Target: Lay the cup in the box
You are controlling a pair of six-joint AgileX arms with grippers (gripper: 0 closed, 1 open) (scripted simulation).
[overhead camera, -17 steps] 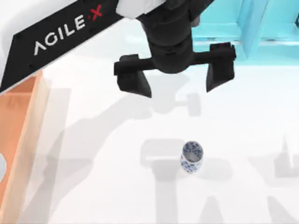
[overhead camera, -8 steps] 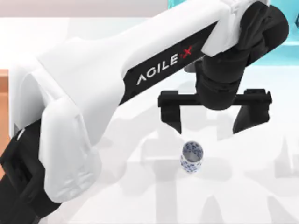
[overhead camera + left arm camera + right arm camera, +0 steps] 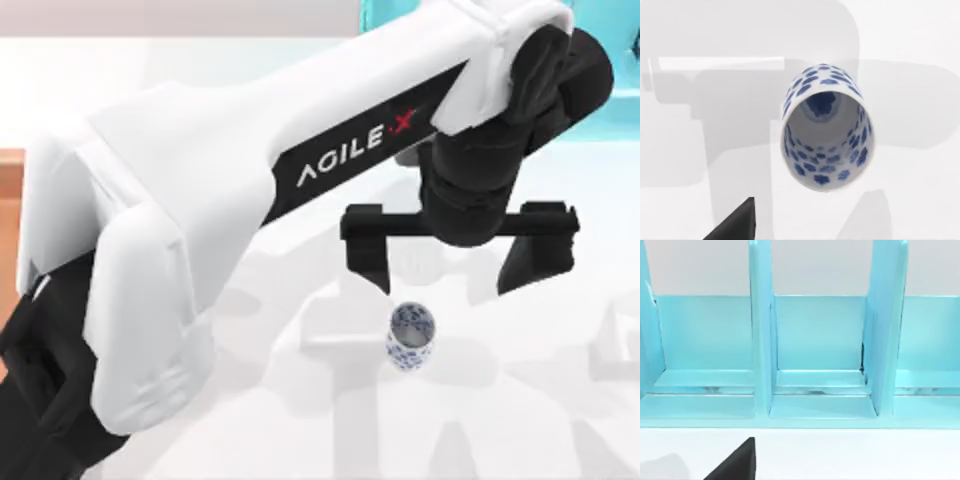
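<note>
So far nothing is grasped. The cup stands upright on the white table, well apart from the box at far left. The left gripper hovers above the cup, fingers spread wide. Pickup, carry and laying down all remain.

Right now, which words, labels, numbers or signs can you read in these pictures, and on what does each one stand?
"AGILE·X", white letters with a red X, on the black panel of the left arm.
The cup bears a blue flower pattern, no writing.
The shelf bears no text.
</note>
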